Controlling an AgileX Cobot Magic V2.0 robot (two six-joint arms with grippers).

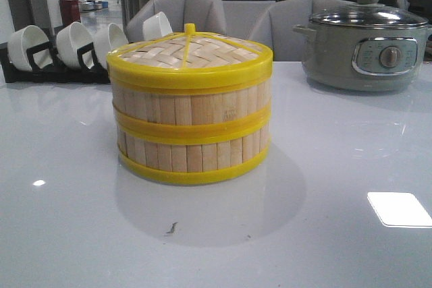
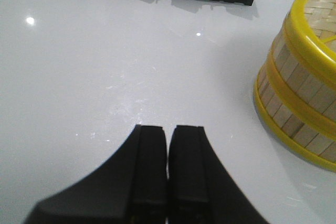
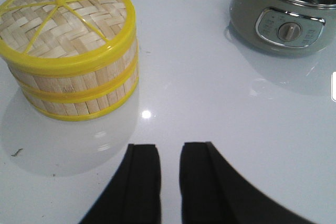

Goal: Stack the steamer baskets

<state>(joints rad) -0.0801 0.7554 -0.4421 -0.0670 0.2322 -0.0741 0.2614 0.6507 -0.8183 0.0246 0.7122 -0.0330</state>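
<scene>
Two steamer baskets stand stacked at the middle of the white table: the upper basket sits on the lower basket. A woven bamboo lid with a yellow rim and knob covers the top. The stack shows in the left wrist view and in the right wrist view. My left gripper is shut and empty over bare table, apart from the stack. My right gripper is slightly open and empty, also apart from the stack. Neither gripper shows in the front view.
A grey electric pot with a glass lid stands at the back right, also in the right wrist view. A black rack of white cups stands at the back left. Grey chairs stand behind the table.
</scene>
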